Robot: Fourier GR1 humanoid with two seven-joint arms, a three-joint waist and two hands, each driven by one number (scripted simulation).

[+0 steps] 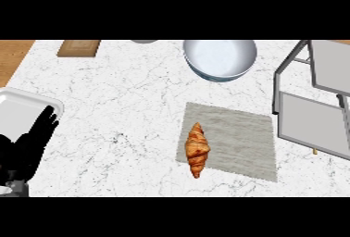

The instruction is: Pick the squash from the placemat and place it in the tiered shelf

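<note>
A white marble counter (116, 106) fills most of what I can see, with a strip of wooden surface beyond its far left corner. At the right edge stands the tiered shelf (311, 125), a grey metal frame with two flat grey levels, the lower one just beside the placemat. The placemat (239, 139) is a grey woven square lying flat and slightly skewed, right of the counter's middle. Behind it, near the far edge, sits a wide white bowl (220, 58) with a bluish rim, well apart from the mat. A white tray (21, 111) with rounded corners rests at the left edge. In front of it the left hand (31, 143) shows black, fingers straight and close together, pointing up, holding nothing.

What lies on the placemat looks to me like a golden-brown croissant (196, 149), not a squash. It lies lengthwise along the mat's left side, its near tip poking past the mat's edge onto the marble. A small wooden block (78, 47) sits at the far left.
</note>
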